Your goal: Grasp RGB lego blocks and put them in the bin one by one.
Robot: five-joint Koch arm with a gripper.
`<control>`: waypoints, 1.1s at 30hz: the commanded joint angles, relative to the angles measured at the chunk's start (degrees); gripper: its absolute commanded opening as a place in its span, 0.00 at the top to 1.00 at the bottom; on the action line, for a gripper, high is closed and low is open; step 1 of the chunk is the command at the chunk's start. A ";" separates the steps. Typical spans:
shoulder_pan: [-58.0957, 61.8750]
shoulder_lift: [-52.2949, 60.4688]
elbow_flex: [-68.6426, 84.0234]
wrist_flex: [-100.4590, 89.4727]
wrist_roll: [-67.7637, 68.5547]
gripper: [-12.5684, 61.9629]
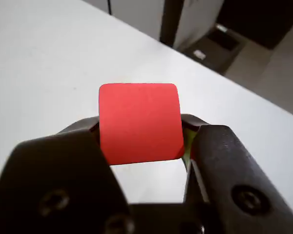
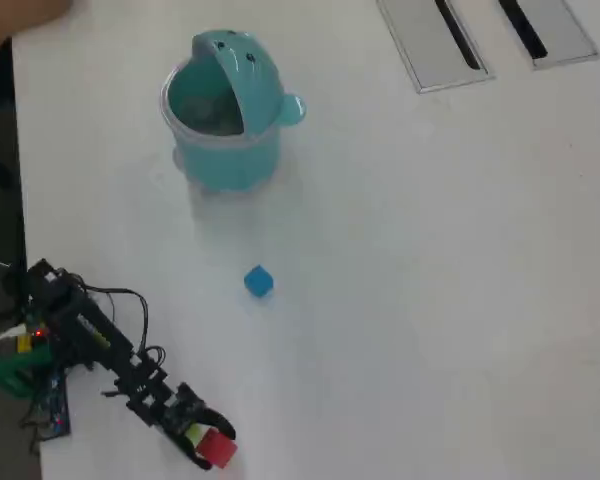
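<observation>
Pinching the red block [image 1: 138, 123], the gripper [image 1: 141, 134] has a black jaw pressed against each side of it; wrist view shows the block's flat red face filling the middle of the frame, with a sliver of yellow-green at its right edge next to the right jaw; cannot tell what that sliver belongs to; no readable writing, brand or label anywhere in either view; screw heads visible on the black jaw bodies, nothing printed.

Overhead view: arm [image 2: 100, 345] stretched low along the desk [image 2: 430, 300] from its base at the left edge toward the bottom edge; gripper [image 2: 208, 442] at the far end near the bottom-left corner, red block [image 2: 219, 449] in its tips; small lit red spot on the base electronics; wires looping beside the links.

Blue block [image 2: 259, 281] lies alone on the desk, left of centre, between the gripper and the bin, well apart from both; teal bin [image 2: 226, 112] stands upright near the top edge, left of centre, hood lid tipped back, side knob pointing right; two grey slotted panels [image 2: 435, 42] set into the desk at the top-right.
</observation>
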 commanded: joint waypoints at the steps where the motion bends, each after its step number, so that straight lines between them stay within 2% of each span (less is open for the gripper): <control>1: -1.76 7.29 -0.44 0.35 -0.18 0.66; 11: -8.79 24.70 10.02 2.46 -0.09 0.66; 18: -18.90 38.94 17.75 5.98 3.60 0.66; 23: -22.50 39.29 16.17 6.06 3.52 0.66; 33: -37.00 39.29 10.11 4.31 3.60 0.67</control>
